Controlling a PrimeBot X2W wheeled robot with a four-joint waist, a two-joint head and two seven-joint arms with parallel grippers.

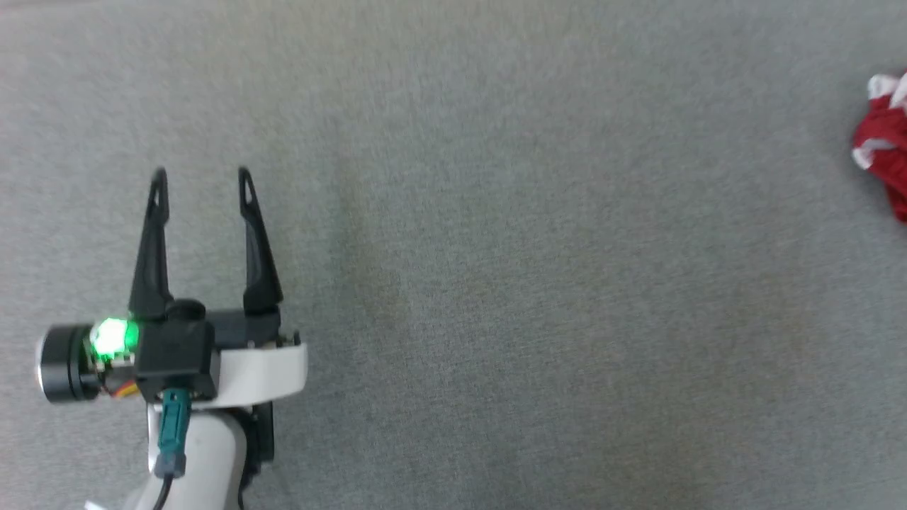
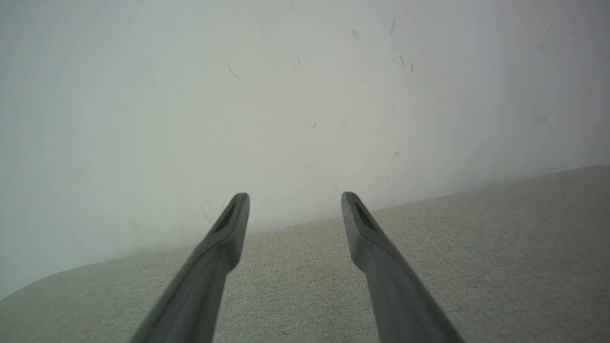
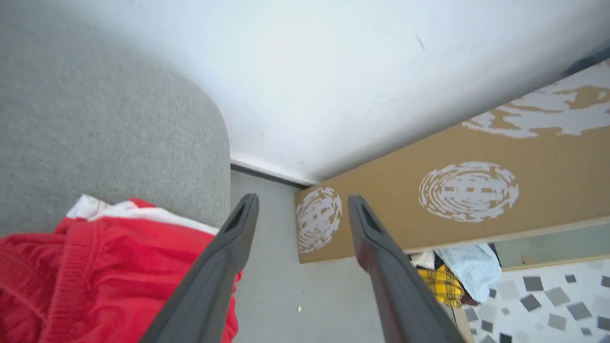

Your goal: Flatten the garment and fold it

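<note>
Our left gripper [image 1: 200, 180] and right gripper [image 3: 302, 202] both gape empty, and we see the crumpled bright-red, white-banded shorts [image 1: 886, 142] on the grey woven surface [image 1: 496, 283], cut off at the head view's right edge.

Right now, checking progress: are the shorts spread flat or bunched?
Bunched: the shorts lie in a crumpled red heap, full of wrinkles, not spread.

A home-like room: grey upholstered cushion [image 3: 109, 119], white wall [image 3: 333, 71], heaped clothes [image 3: 457, 278] beside patterned floor [image 3: 548, 305].
</note>
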